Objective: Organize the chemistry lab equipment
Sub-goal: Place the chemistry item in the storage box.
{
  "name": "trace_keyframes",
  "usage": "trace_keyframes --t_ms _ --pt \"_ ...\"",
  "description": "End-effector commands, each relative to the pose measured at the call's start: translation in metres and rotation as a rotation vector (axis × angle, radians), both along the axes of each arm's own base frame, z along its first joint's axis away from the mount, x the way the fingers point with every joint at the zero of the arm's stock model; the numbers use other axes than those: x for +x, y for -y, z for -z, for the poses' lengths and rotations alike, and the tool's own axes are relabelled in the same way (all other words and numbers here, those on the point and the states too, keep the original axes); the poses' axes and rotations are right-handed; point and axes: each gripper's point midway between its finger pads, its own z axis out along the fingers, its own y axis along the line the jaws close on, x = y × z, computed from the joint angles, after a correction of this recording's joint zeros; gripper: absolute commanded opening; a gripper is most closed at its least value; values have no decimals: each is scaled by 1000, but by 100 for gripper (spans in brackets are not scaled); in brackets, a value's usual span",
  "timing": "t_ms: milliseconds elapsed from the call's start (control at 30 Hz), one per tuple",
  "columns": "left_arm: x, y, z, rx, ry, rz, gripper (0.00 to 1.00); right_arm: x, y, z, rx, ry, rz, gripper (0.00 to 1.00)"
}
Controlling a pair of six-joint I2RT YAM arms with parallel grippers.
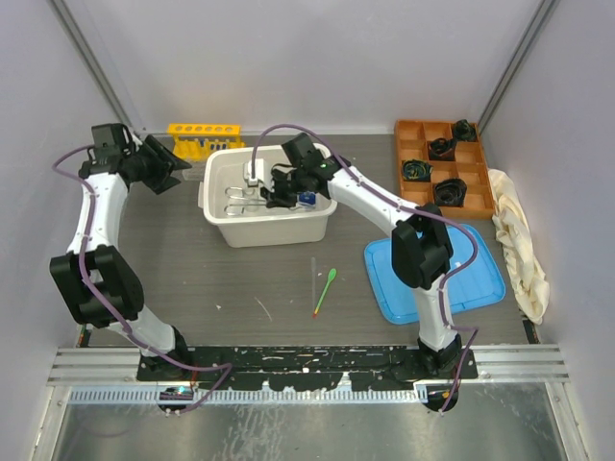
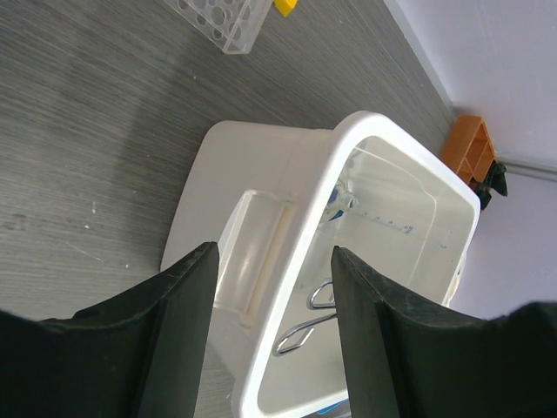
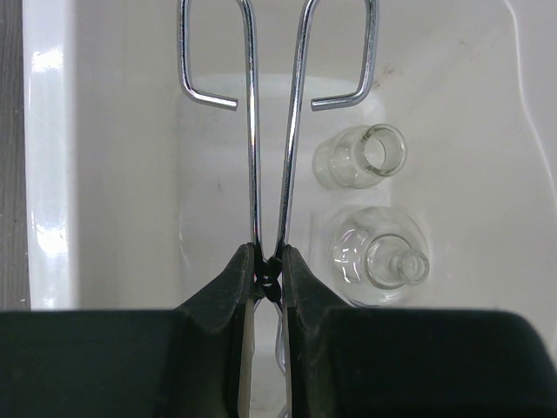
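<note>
Partway done: right gripper (image 3: 267, 261) pinched tight on the metal tongs (image 3: 253, 174) inside the white tub (image 1: 274, 230), two glass flasks (image 3: 361, 157) already in there at the tongs' 12 o'clock, left gripper (image 2: 274, 252) wide and empty at tub's 9 o'clock, green spatula (image 1: 326, 288) not yet collected at tub's 5 o'clock.

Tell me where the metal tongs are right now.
In the right wrist view, the tongs are pinched in the right gripper, inside the white tub, beside two glass flasks.

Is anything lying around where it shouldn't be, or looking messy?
The green spatula lies on the table in front of the white tub. The cream cloth sits crumpled along the right edge.
</note>
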Motion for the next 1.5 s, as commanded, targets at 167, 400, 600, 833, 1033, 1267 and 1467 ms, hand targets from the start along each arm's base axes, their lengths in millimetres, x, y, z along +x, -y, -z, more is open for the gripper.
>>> trace_keyframes --t_ms 167,400,600,833,1033,1267,1467 --pt "-14 -11 -28 30 72 5 56 7 -12 0 27 19 -17 1" --pt "-18 -9 -16 18 41 9 56 13 -13 19 3 -2 13 1" --pt "-16 -9 -16 15 42 13 56 14 -9 39 -33 -22 29 1" --pt "-17 -8 -9 4 26 17 56 14 -6 56 -60 -45 43 1" --pt "-18 -7 -10 4 28 18 56 15 -5 68 -68 -67 60 1" --pt "-19 -7 -7 0 21 19 56 15 -5 75 -72 -82 71 1" --pt "-18 -7 -6 -3 21 21 56 17 -2 84 -85 -88 85 1"
